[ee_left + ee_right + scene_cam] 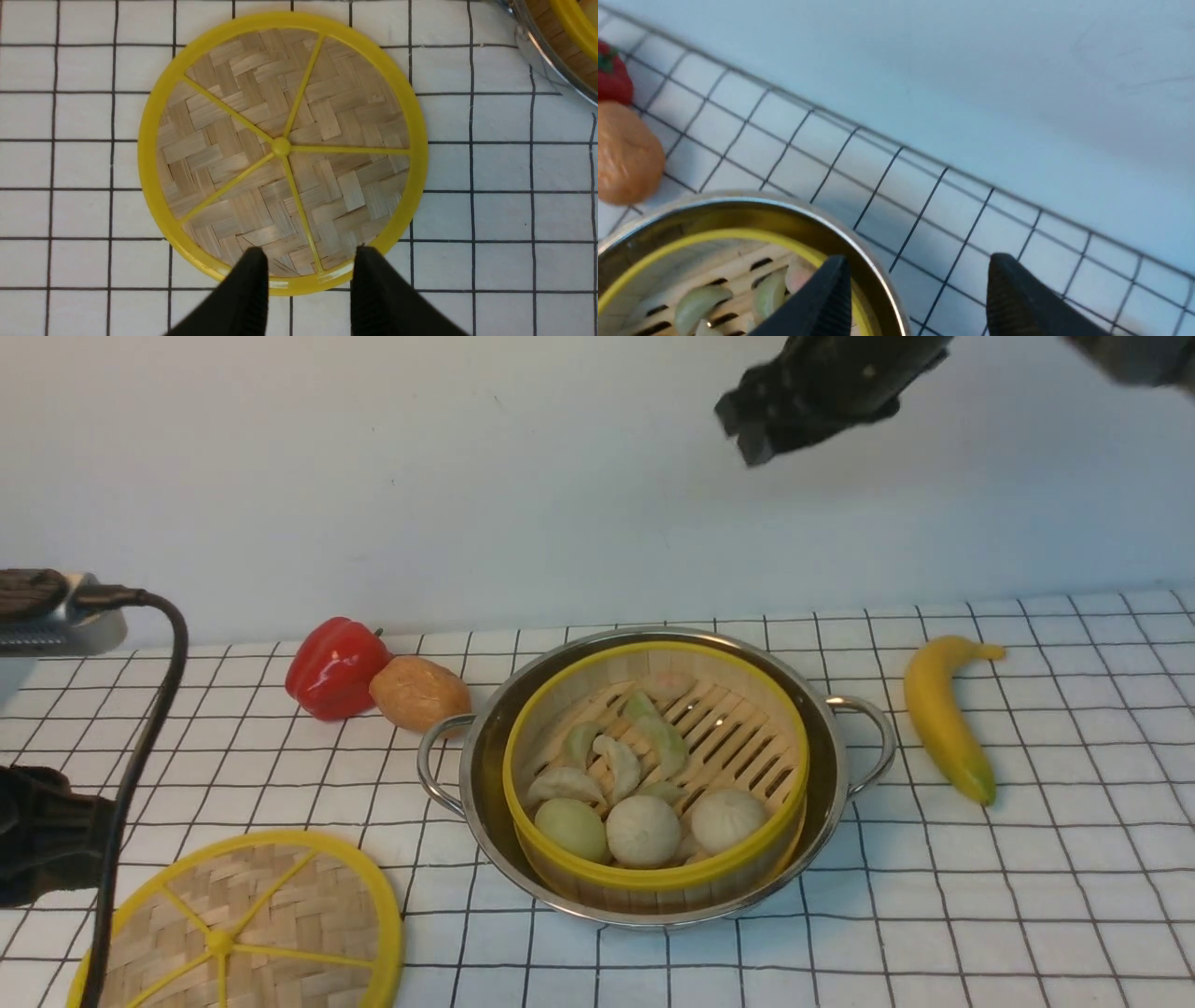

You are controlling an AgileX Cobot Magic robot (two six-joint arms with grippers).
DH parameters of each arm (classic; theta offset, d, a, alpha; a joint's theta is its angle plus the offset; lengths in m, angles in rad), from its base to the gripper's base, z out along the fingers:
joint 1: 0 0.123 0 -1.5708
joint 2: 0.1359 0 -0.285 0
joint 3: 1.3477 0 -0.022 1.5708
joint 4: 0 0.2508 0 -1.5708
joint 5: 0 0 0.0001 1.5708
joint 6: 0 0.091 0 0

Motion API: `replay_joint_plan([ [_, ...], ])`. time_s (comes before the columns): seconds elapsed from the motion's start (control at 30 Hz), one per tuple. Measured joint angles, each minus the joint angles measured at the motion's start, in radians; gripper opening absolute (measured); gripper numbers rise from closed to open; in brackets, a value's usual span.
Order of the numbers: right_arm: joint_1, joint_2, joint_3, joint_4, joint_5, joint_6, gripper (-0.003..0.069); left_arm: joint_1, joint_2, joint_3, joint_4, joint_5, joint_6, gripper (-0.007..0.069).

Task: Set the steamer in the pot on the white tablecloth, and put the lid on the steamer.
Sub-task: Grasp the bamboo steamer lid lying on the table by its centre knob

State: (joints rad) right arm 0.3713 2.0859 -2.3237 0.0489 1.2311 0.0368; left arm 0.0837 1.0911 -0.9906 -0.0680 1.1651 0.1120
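Note:
The steamer, a bamboo basket with a yellow rim and toy dumplings and buns inside, sits in the shiny pot on the white tablecloth. The lid, a flat woven disc with yellow spokes, lies on the cloth at the front left. In the left wrist view the lid lies flat below my left gripper, which is open above the lid's rim and holds nothing. My right gripper is raised high above the pot. In the right wrist view it is open and empty above the pot's rim.
A red pepper and a brown potato lie left of the pot. A yellow banana lies to its right. A black cable hangs over the front left by the lid. A pale wall stands behind.

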Motion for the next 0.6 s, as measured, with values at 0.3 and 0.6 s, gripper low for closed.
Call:
replay_joint_plan([
  [0.3,-0.093,-0.345,0.078,-0.001,-0.005,-0.002,0.0281,0.0,0.177,0.0,0.0,-0.085,-0.004,0.0243],
  [0.6,-0.105,-0.841,0.571,-0.001,-0.004,-0.046,-0.0009,0.0,0.319,0.0,0.0,-0.151,-0.004,0.0243],
])
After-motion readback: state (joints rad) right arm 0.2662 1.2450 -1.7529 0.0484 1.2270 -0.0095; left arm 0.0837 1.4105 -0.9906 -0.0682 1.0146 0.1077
